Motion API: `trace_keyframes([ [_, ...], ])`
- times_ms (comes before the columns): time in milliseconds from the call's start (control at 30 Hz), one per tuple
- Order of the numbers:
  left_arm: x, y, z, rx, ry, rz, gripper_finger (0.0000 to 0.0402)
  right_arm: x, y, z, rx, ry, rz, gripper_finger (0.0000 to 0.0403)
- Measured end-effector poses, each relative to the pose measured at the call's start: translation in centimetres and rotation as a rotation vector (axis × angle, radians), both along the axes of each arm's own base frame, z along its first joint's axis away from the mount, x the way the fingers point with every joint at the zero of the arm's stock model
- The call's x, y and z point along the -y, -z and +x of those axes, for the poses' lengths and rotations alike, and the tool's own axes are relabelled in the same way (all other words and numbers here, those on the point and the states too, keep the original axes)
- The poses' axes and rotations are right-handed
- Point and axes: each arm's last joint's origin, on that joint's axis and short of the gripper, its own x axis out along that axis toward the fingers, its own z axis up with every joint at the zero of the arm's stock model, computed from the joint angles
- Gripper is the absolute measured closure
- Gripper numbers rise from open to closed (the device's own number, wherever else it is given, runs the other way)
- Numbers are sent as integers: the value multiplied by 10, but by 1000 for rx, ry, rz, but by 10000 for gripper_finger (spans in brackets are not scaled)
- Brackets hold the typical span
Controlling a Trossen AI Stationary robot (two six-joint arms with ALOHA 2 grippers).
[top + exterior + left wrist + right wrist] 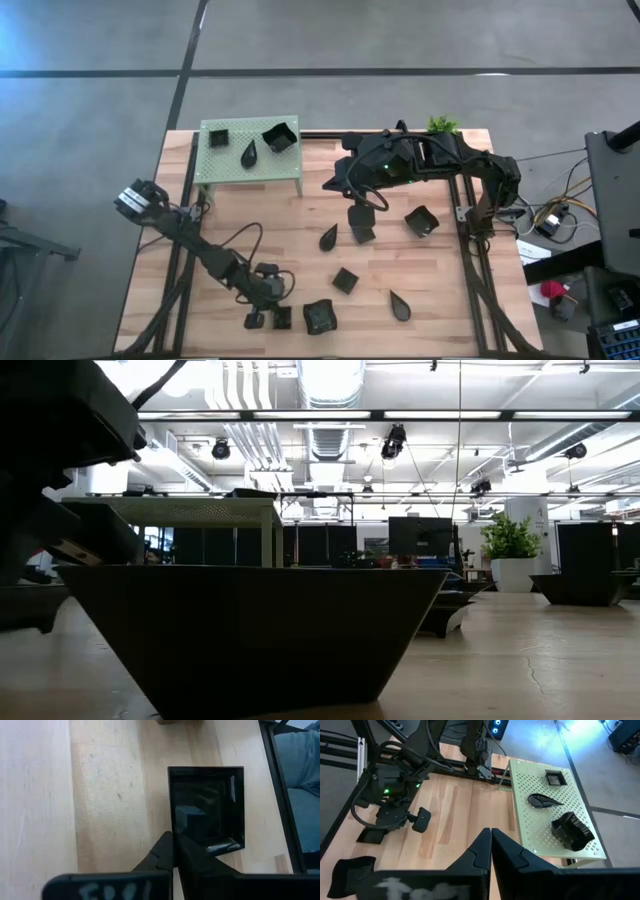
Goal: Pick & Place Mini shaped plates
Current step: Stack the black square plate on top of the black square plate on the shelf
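1. At the near edge of the tabletop, the left claw is down at a black square plate. Its two fingers are pressed almost together. The plate's side rim runs straight into the thin slit between them, so it looks clamped on that rim.
2. This square plate sits flat on the wood, close to the frame rail at the tabletop's edge.
3. Slightly farther in, a small square dish and a leaf dish lie apart from each other, on the right-arm side of the held plate.
4. Across the middle of the tabletop lie another leaf-shaped plate, a tilted square plate and a larger square one.
5. The right claw hangs above the middle of the tabletop with its fingers closed together, and nothing shows between them.
6. At the far left corner stands the green stand. On its perforated top are a square plate, a leaf plate and a tiny square dish.
7. At the far edge, behind the right arm, is a small green plant.
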Motion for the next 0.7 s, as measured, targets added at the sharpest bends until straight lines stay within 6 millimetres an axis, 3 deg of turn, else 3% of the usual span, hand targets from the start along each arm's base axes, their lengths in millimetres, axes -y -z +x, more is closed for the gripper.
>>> trace_keyframes([
  [300,-2,-5,-2,5,-7,0,401,0,0,0,1,8,11,394],
  [700,-17,-39,-15,-2,-91,29,401,0,0,0,1,11,15,394],
])
